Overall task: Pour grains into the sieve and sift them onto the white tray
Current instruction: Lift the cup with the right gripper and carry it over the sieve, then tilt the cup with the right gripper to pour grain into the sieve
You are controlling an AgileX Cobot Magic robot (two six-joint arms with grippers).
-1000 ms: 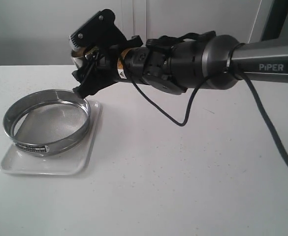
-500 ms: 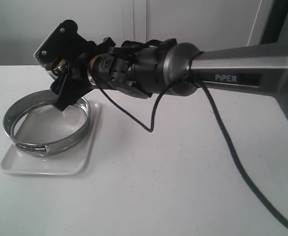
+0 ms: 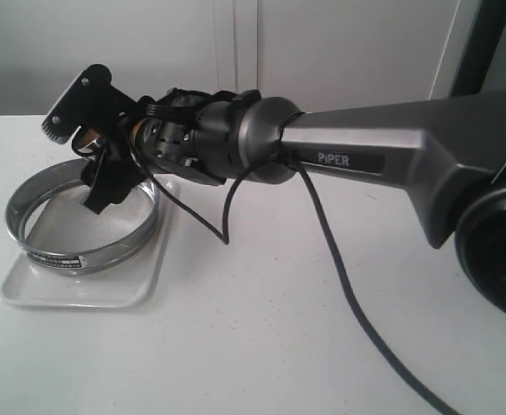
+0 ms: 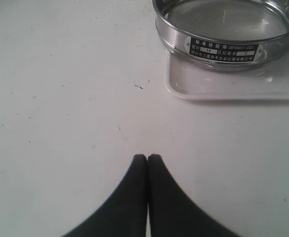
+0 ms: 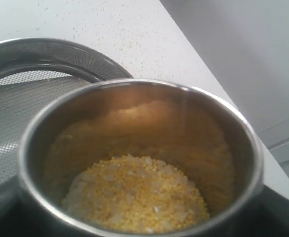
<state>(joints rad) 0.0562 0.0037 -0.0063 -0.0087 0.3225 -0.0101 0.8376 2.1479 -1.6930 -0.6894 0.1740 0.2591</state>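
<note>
Steel showed between dark fingers in the exterior view. The right tool (image 3: pixel 90 145) had reached across to the left side and was clamped on a small steel cup (image 3: pixel 86 135), held above the far rim of the sieve (image 3: pixel 80 232). The sieve sat on the white tray (image 3: pixel 71 294), which lay flat on the surface (image 3: pixel 278 328). How far the cup was tipped could not be told from here.

From the left wrist, the left tool (image 4: pixel 147 160) had its fingers pressed together on nothing, low over the bare surface (image 4: pixel 60 98). The sieve (image 4: pixel 223 47) and tray (image 4: pixel 223 89) lay ahead of it and well apart, the label facing it.

From the right wrist, the grains (image 5: pixel 139 195) lay heaped in the bottom of the cup (image 5: pixel 134 94), with none at the lip. The mesh of the sieve (image 5: pixel 30 91) showed just beyond the cup's rim, and no grains were visible on it. The mesh lay below and just past that rim, so the pour looked to be the right arm's job, and it probably needed more tilt toward the mesh.
</note>
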